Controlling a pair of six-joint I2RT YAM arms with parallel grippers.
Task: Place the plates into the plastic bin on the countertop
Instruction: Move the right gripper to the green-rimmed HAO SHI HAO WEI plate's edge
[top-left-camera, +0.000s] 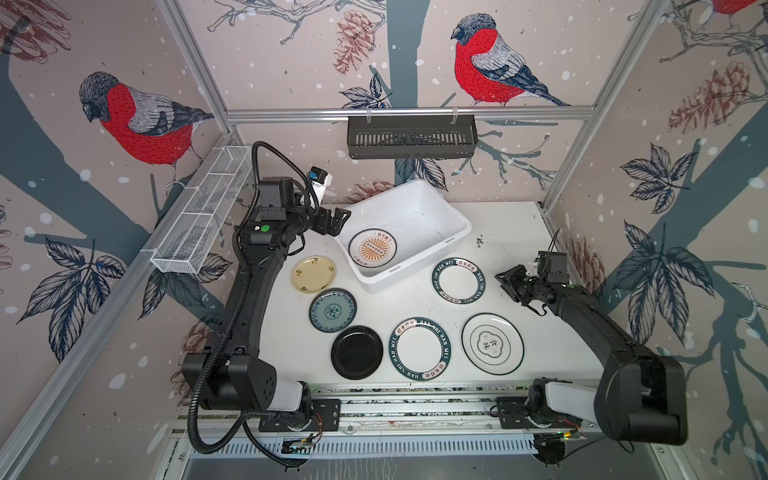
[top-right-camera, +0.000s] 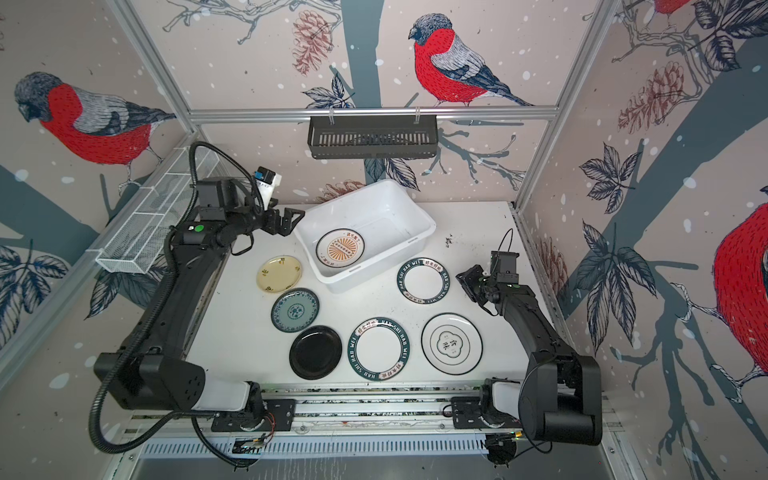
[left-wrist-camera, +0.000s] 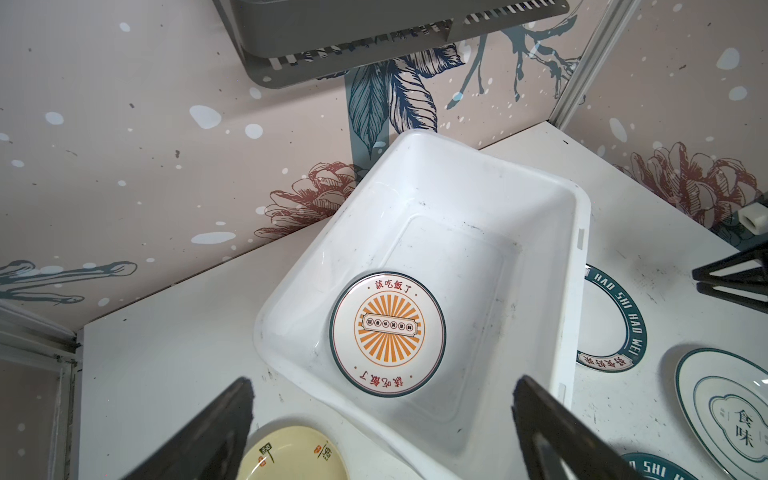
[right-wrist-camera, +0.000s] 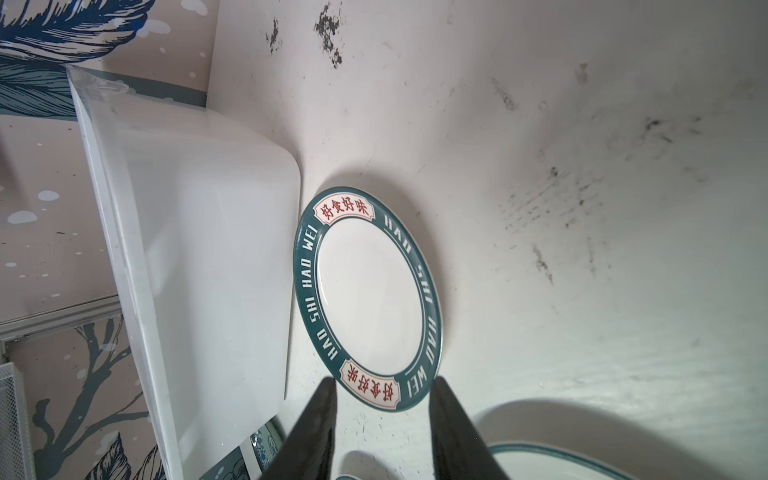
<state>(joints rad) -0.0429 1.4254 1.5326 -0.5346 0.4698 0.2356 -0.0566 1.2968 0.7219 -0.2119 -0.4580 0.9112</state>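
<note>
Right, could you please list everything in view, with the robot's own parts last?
countertop: 1, white, scuffed, under everything
plastic bin: 1, white, back middle
orange-sunburst plate: 1, white-orange, in the bin
green-lettered plates: 2, white, one right of bin, one front middle
emblem plate: 1, white, front right
black plate: 1, black, front left
teal floral plate: 1, teal, left of middle
pale yellow plate: 1, yellow, left of bin
slotted basket: 1, black, back rail
wire-mesh basket: 1, white, left rail
left hand: 1, black, open, by bin's left corner
right hand: 1, black, open, right of rear lettered plate
</note>
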